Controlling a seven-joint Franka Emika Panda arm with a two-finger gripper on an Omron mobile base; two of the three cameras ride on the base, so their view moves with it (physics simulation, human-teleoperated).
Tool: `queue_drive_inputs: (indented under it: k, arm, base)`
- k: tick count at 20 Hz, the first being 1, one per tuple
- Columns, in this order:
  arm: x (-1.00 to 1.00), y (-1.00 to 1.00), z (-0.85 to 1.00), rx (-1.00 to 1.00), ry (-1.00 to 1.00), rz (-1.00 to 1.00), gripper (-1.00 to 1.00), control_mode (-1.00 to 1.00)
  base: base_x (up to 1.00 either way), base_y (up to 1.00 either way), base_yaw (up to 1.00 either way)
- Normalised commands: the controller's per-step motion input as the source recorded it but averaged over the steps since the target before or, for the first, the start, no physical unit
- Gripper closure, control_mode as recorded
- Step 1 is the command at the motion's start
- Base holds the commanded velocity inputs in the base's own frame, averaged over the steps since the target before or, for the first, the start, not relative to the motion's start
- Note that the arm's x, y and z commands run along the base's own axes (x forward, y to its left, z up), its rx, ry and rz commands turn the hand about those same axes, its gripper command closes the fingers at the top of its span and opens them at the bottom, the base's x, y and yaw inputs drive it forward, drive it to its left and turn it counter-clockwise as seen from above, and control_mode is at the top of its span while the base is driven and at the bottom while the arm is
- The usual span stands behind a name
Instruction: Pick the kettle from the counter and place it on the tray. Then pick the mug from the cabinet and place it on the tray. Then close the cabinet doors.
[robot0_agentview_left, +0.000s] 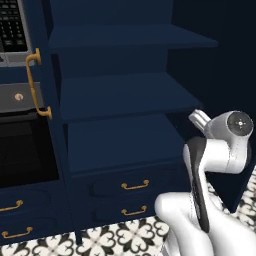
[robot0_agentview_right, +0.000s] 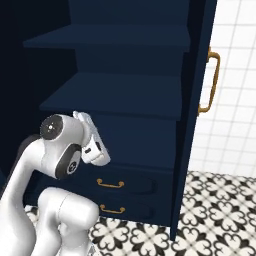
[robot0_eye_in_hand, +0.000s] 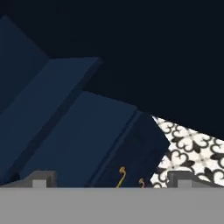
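Observation:
The tall navy cabinet (robot0_agentview_left: 120, 95) stands open in front of me, and its shelves (robot0_agentview_right: 115, 95) show bare navy boards. Its left door (robot0_agentview_left: 45, 75) is swung out, brass handle (robot0_agentview_left: 33, 85) facing left. The right door (robot0_agentview_right: 197, 100) is also swung open, with its handle (robot0_agentview_right: 212, 82) on the outer face. My arm is folded low before the two drawers (robot0_agentview_left: 135, 195), the hand (robot0_agentview_right: 94, 145) pointing at the cabinet. In the hand view my gripper (robot0_eye_in_hand: 111, 177) is open, fingertips (robot0_eye_in_hand: 41, 177) wide apart with nothing between them. The mug, kettle, tray and counter are out of view.
A black-fronted oven unit (robot0_agentview_left: 20, 150) with a keypad (robot0_agentview_left: 12, 25) stands left of the cabinet. A black-and-white patterned tile floor (robot0_agentview_right: 215, 215) lies below. A white tiled wall (robot0_agentview_right: 237, 100) is right of the open door.

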Motion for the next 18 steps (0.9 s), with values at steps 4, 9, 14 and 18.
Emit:
queue_drive_inputs:
  k: [4, 9, 14, 18]
  arm:
    - [-0.4, 0.0, 0.01, 0.06, -0.36, -0.65, -1.0, -1.0]
    - [-0.65, -0.13, 0.22, 0.19, -0.19, -0.45, -1.0, -1.0]
    - [-0.71, -0.34, 0.07, 0.06, -0.25, -0.31, -1.0, -1.0]
    - [-0.68, -0.42, 0.0, 0.0, -0.29, -0.29, -1.0, -1.0]
  base:
    - [0.0, 0.0, 0.0]
    - [0.0, 0.0, 0.0]
    - [0.0, 0.0, 0.0]
    - [0.0, 0.0, 0.0]
